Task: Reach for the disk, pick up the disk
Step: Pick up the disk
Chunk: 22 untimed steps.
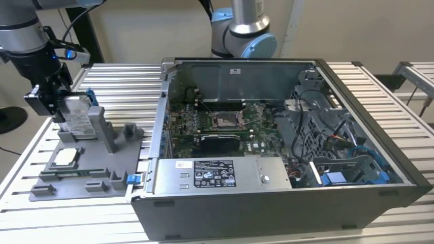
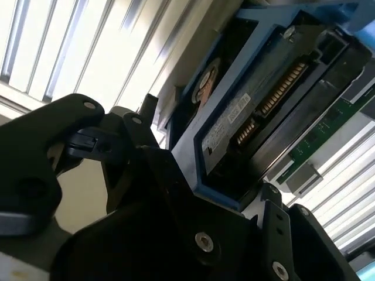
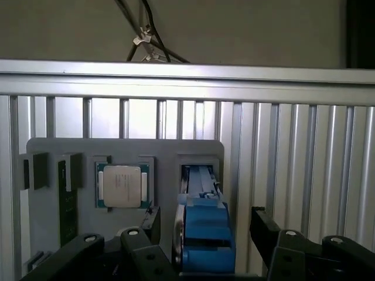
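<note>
The disk [image 1: 76, 114] stands on edge in a slot of the grey holder [image 1: 101, 175] at the exterior view's left, silver with a white label and blue side rails. My gripper [image 1: 58, 109] is lowered onto its upper end. In the first wrist view the disk's blue rail [image 3: 203, 231] lies between my two black fingers [image 3: 266, 231], and a small gap shows on each side, so the gripper [image 3: 205, 225] is open around it. The second wrist view shows the disk's connector end [image 2: 258, 111] close up in its blue frame.
A small square chip [image 1: 66, 156] [image 3: 122, 186] rests in the holder beside the disk slot. An open computer case [image 1: 271, 152] stands to the exterior view's right of the holder. Another arm's base [image 1: 244, 30] rises behind the case. The slatted metal table [image 1: 122, 81] carries everything.
</note>
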Available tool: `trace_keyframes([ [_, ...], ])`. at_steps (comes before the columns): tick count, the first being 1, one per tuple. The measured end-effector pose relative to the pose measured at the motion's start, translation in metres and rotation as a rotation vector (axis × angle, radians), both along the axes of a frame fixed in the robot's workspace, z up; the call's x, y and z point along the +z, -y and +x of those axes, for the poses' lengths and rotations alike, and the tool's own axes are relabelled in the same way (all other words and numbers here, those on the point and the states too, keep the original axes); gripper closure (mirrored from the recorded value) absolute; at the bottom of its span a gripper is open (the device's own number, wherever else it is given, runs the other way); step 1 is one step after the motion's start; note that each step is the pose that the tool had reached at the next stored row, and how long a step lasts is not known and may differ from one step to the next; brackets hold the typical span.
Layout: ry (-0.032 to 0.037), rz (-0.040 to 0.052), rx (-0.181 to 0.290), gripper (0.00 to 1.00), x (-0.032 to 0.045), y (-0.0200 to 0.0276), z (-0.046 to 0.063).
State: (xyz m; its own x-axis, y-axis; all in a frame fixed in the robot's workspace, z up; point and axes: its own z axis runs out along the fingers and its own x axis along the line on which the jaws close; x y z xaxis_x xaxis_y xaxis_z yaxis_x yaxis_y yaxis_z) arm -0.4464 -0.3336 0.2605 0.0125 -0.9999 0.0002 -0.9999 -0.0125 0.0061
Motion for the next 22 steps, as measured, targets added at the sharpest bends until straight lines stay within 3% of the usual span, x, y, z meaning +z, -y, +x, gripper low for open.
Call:
trace_keyframes([
  [2,0.0001,0.0001,0.0,0.0,-0.0001,0.0,0.0],
  [3,0.0002,0.0001,0.0,1.0,-0.0002,0.0,0.0],
  [22,0.0001,0.0,0.0,1.0,-0.0006,0.0,0.0],
])
